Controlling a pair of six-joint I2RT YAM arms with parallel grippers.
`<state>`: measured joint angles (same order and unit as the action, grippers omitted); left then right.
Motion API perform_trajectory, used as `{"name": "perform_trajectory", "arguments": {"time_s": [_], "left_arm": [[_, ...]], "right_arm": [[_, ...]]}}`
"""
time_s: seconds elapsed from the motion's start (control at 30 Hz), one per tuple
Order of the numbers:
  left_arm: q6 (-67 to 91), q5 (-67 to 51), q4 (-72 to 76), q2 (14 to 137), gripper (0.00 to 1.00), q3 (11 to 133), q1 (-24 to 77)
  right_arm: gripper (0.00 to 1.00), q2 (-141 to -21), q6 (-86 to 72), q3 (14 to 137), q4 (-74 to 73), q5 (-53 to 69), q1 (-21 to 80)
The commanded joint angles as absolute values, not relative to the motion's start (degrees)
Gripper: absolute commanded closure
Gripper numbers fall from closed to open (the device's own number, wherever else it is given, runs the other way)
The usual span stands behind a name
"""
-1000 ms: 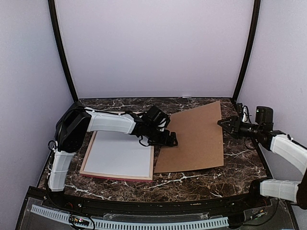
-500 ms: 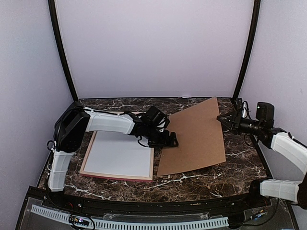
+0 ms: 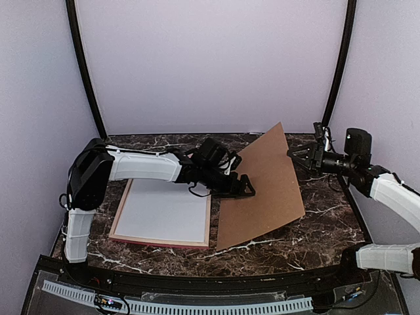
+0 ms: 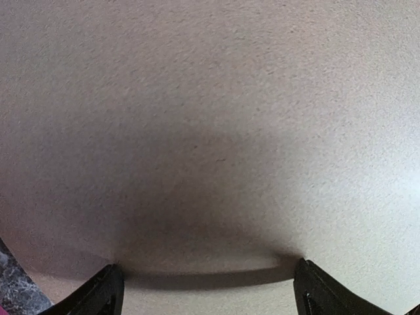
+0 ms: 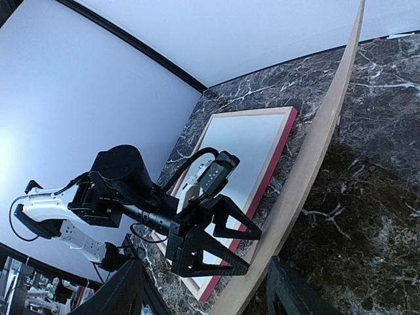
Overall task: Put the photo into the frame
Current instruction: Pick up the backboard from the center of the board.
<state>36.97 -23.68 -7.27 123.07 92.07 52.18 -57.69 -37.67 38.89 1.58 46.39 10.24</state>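
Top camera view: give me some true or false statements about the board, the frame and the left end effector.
1. The board is tilted, its far corner raised off the table. True.
2. The left end effector is shut. False: its jaws stand wide open, facing the board.
3. The frame lies flat on the table, left of the board. True.
4. The board sits inside the frame. False: it stands beside the frame, to its right.
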Motion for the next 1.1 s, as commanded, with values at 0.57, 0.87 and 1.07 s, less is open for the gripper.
{"name": "perform_trajectory", "arguments": {"time_s": [0.57, 0.87, 1.07], "left_arm": [[37.9, -24.6, -3.2, 111.9, 0.07, 88.1, 55.1], [37.7, -21.1, -4.1, 103.2, 0.04, 84.3, 54.8], [39.0, -19.9, -1.9, 96.5, 0.02, 79.4, 53.0]], "right_arm": [[0.35, -62.8, -41.8, 48.5, 2.7, 47.1, 25.7], [0.32, -63.9, -43.0, 52.5, 3.2, 44.1, 32.0], [0.29, -65.4, -42.3, 55.0, 2.2, 42.2, 35.5]]}}
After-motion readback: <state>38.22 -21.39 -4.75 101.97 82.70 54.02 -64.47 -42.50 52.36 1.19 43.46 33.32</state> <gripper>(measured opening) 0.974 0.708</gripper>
